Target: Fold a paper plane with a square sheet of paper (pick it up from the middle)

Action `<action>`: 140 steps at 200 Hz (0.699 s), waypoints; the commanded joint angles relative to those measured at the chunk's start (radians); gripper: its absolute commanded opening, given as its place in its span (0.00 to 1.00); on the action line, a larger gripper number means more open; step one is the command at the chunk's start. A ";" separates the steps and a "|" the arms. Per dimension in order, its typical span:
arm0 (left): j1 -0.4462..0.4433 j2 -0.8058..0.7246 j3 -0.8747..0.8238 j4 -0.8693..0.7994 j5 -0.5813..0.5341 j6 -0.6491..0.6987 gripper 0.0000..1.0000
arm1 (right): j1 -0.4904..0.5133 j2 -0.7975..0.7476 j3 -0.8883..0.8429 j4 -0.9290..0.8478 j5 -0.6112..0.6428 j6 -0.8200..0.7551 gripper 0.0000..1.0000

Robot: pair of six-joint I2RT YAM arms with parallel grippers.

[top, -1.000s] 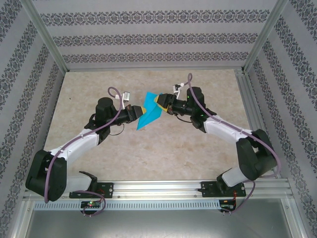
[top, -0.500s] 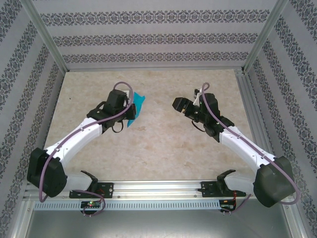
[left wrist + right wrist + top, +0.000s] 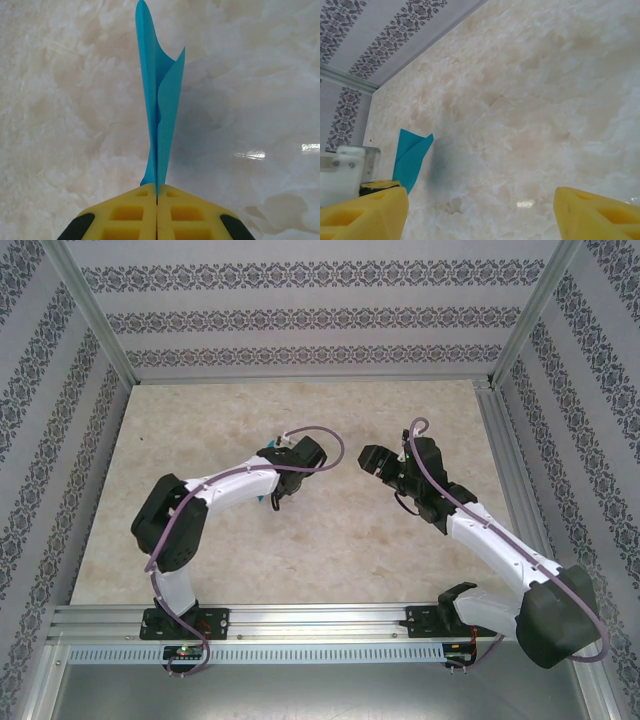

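Left fingers [image 3: 131, 216] pinch the folded turquoise paper [image 3: 161, 100]; right fingers [image 3: 366, 209] stand open, empty. Regrasp its free edge squarely.

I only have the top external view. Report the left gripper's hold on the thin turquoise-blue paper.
Observer: Left wrist view: the left gripper is shut on the folded turquoise-blue paper, pinched at one end.
Operator: Give me its shape.
Observer: Two thin layers stand on edge, splaying apart towards the far tip.
Operator: Now the right gripper.
Observer: The right gripper is open, nothing between its jaws.
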 commanded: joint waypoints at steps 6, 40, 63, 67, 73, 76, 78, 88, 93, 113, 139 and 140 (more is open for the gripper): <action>-0.043 0.056 0.039 0.004 0.055 0.002 0.13 | -0.019 -0.033 -0.024 -0.017 0.049 0.006 0.77; -0.063 0.080 0.039 0.063 0.190 -0.016 0.28 | -0.025 -0.046 -0.028 -0.041 0.057 0.010 0.77; -0.062 0.068 0.033 0.089 0.275 -0.010 0.37 | -0.027 -0.058 -0.024 -0.074 0.075 0.010 0.77; -0.061 0.060 0.031 0.094 0.295 -0.008 0.39 | -0.027 -0.060 -0.023 -0.079 0.080 0.010 0.77; -0.055 0.045 0.023 0.107 0.333 -0.004 0.41 | -0.027 -0.060 -0.023 -0.086 0.085 0.010 0.77; -0.053 0.035 0.018 0.116 0.357 -0.004 0.42 | -0.027 -0.060 -0.021 -0.090 0.086 0.010 0.76; -0.050 0.027 0.013 0.122 0.372 -0.004 0.43 | -0.027 -0.059 -0.021 -0.092 0.086 0.009 0.76; -0.032 -0.016 -0.017 0.163 0.456 -0.012 0.47 | -0.024 -0.049 -0.015 -0.101 0.091 0.008 0.74; -0.022 -0.038 -0.033 0.183 0.502 -0.018 0.50 | -0.020 -0.042 -0.013 -0.105 0.093 0.007 0.73; 0.032 -0.140 -0.109 0.258 0.650 -0.054 0.62 | 0.019 0.007 0.017 -0.117 0.123 -0.003 0.72; 0.123 -0.270 -0.218 0.328 0.782 -0.117 0.74 | 0.132 0.111 0.098 -0.139 0.189 -0.018 0.72; 0.126 -0.275 -0.223 0.331 0.786 -0.120 0.74 | 0.137 0.114 0.100 -0.140 0.192 -0.018 0.72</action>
